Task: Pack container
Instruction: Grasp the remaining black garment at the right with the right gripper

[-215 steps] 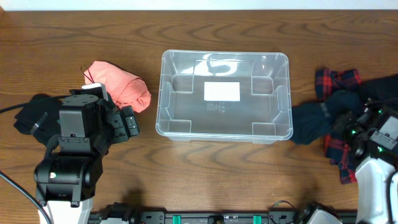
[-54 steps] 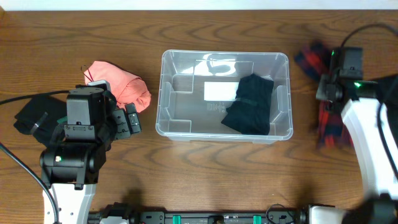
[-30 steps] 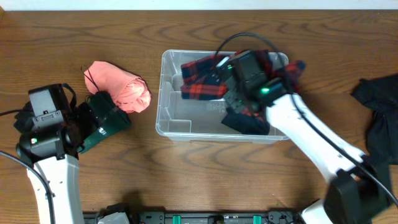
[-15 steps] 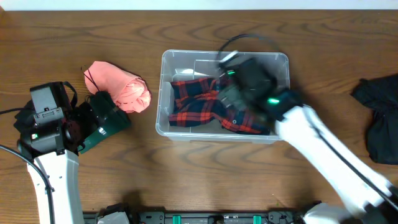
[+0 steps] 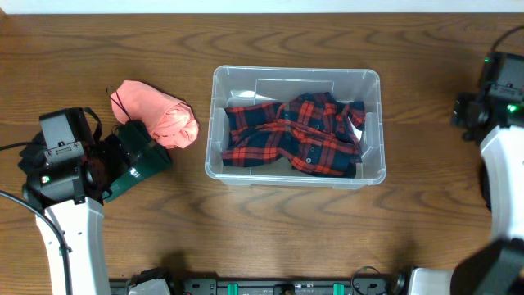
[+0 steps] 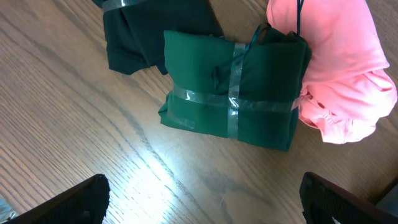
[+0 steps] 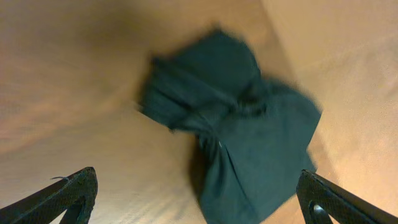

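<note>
One container (image 5: 295,71), upright, long axis left-right

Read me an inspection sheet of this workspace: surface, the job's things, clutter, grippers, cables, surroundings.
Surface: brown wooden table, grain visible.
Job's things: large clear plastic bin, upright at centre; crumpled red-and-navy plaid shirt inside it, black garment showing at the shirt's lower right edge.
Clutter: pink fabric bundle touching a green taped fabric bundle; black taped cloth beside that; dark crumpled cloth on the table below the right wrist.
Grippers: left gripper open, empty, facing the green bundle; right gripper open, empty, above the dark cloth.
Cables: black cable by the left arm; another black cable at top right.
Surroundings: black rail along the near edge.
</note>
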Controlling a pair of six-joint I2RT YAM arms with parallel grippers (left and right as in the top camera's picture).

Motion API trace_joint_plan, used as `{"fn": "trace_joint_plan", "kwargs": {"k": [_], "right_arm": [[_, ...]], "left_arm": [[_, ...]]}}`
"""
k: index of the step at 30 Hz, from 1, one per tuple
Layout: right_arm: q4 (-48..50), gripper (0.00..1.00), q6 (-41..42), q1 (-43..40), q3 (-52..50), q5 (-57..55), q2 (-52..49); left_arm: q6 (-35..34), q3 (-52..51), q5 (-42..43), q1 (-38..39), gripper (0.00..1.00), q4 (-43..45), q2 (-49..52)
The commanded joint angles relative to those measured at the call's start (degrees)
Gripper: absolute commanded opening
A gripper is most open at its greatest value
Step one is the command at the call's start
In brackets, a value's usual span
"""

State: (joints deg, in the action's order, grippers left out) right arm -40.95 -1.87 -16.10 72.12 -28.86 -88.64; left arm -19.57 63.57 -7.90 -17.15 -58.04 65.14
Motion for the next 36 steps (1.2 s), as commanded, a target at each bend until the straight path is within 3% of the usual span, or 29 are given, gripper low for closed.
{"fn": "trace_joint_plan", "kwargs": {"k": [1, 16, 18, 19, 20, 21, 28, 36], "right_arm": [[1.18, 0.99, 0.50, -4.35, -0.79, 1.44, -6.14], [10.75, 0.97, -1.84, -15.63, -0.79, 0.37, -24.79], [10.75, 0.78, -1.77, -17.03, -0.79, 0.96, -25.53], [10.80, 0.59, -1.46, -17.38, -0.76, 1.64, -25.53], [10.82, 0.26, -1.33, -17.49, -0.63, 2.43, -25.35], [10.67, 0.01, -0.72, -17.44, -0.24, 3.50, -25.00], [6.99, 0.01, -0.39, -12.44, 5.77, 10.67, -15.52], [-2.27, 0.01, -7.85, 5.14, 16.09, 13.46, 2.34]], "left_arm": [[-0.70, 0.68, -0.22, -0.31, 0.98, 0.02, 0.07], [-0.70, 0.68, -0.24, -0.31, 0.98, -0.09, 0.07], [-0.70, 0.68, -0.24, -0.31, 0.98, -0.22, 0.07], [-0.70, 0.68, -0.22, -0.31, 0.98, -0.24, 0.07], [-0.70, 0.68, -0.22, -0.31, 0.98, -0.26, 0.07], [-0.70, 0.68, -0.22, -0.31, 0.98, -0.26, 0.07], [-0.70, 0.68, -0.24, -0.31, 0.98, -0.24, 0.07], [-0.70, 0.68, -0.26, -0.31, 0.98, -0.22, 0.07]]}}
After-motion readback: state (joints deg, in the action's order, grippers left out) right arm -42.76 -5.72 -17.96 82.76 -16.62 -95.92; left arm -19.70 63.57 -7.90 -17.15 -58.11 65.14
